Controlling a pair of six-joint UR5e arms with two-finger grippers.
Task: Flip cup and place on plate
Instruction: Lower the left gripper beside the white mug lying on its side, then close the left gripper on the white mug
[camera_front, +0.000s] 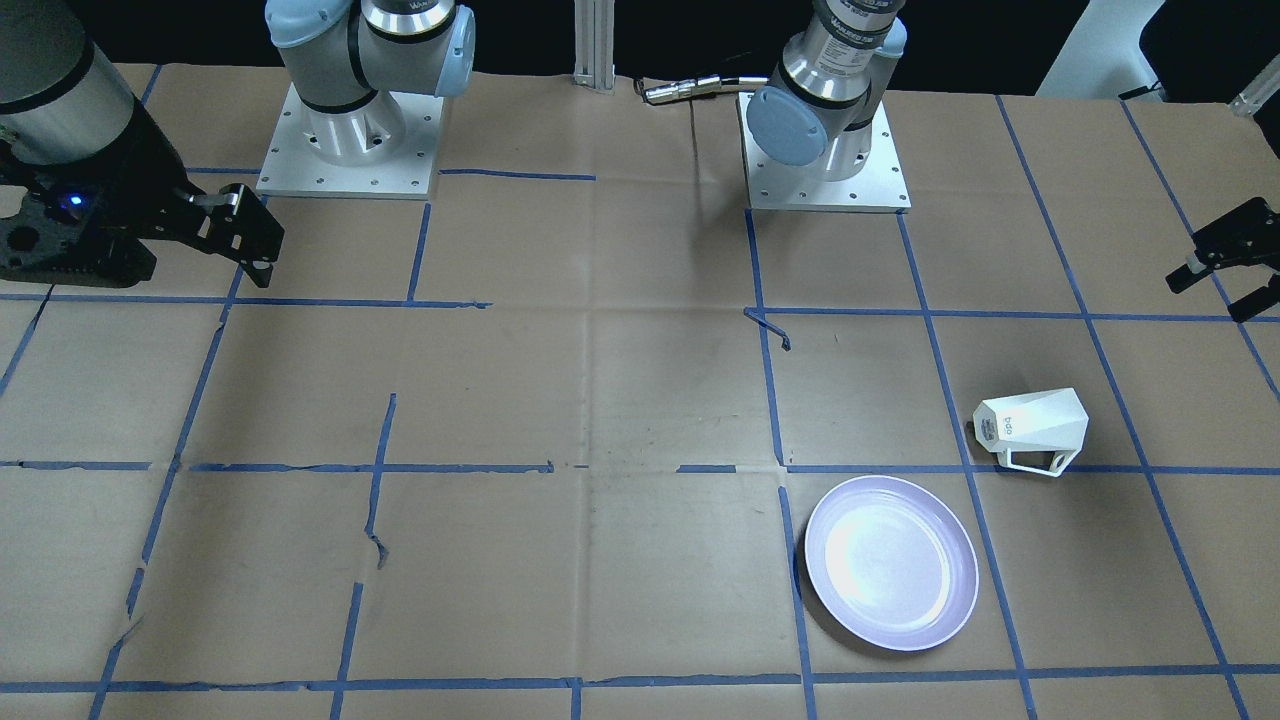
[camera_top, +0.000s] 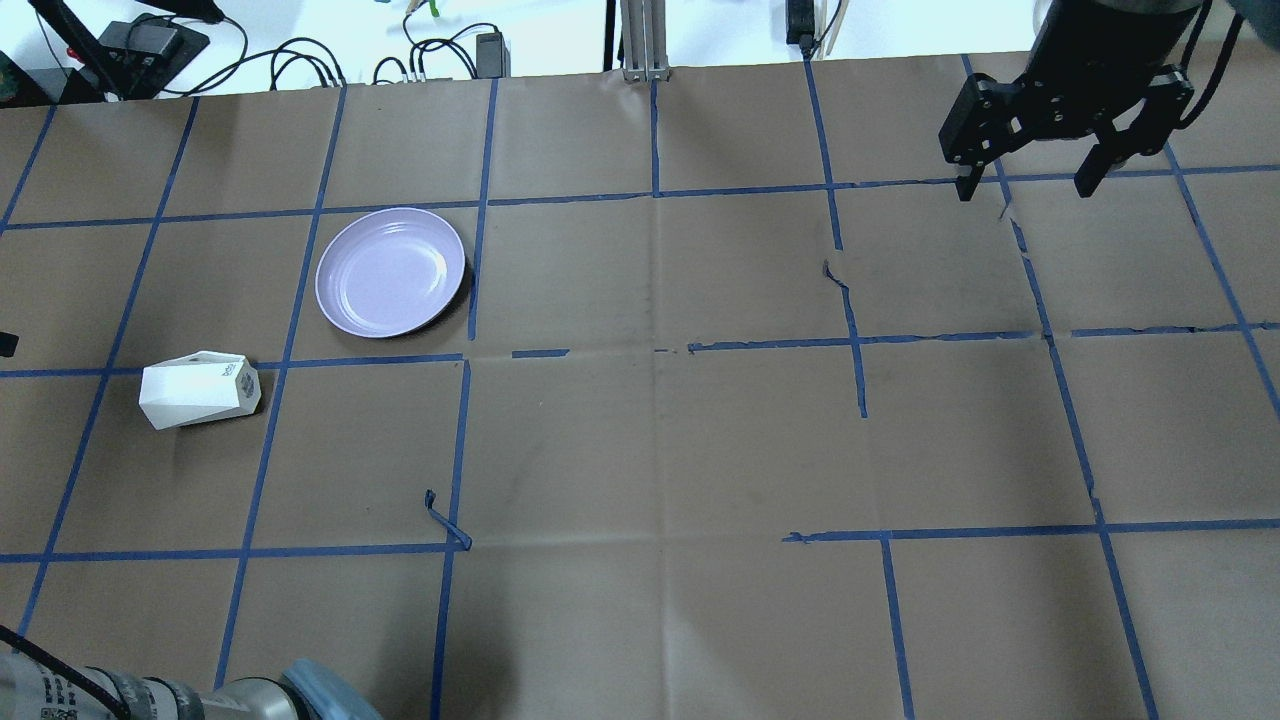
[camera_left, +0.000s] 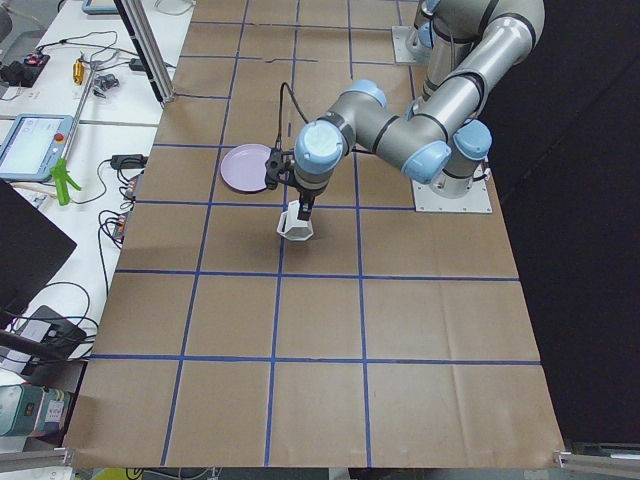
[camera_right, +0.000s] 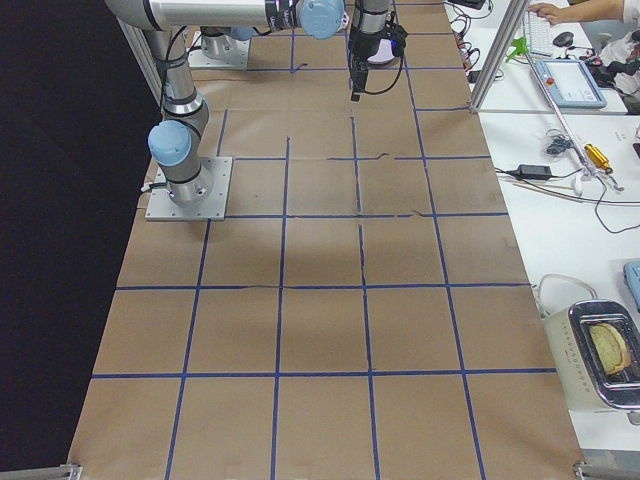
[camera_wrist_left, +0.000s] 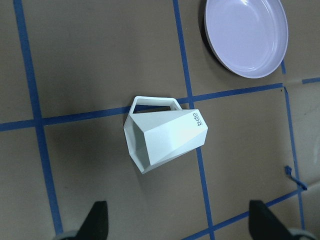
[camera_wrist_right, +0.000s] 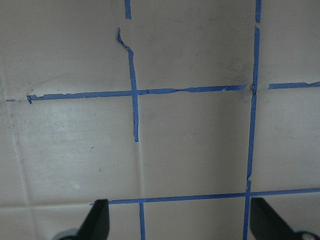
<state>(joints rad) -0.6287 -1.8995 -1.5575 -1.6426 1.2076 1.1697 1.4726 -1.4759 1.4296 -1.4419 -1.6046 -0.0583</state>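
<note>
Plainly, the move ahead turns on how the cup (camera_wrist_left: 165, 137) lies under the left gripper (camera_wrist_left: 180, 222). It lies on its side on the table (camera_front: 600, 400), and in the left wrist view it is ahead of the two fingertips and between their lines. Its long axis runs roughly across that view, close to parallel with the line from one fingertip to the other. The narrow base points toward the table's middle, the wide mouth toward the robot's left, and the handle points away from the fingers. These fingers are spread wide and hold nothing. The right gripper (camera_top: 1027, 188), fingers also apart, hangs well away across the table, so the left arm is much the nearer. The plate (camera_wrist_left: 246, 36) sits near the cup without touching it, with only brown paper and blue tape between them. I judge a turn of the wrist will be needed to grip across the body.
</note>
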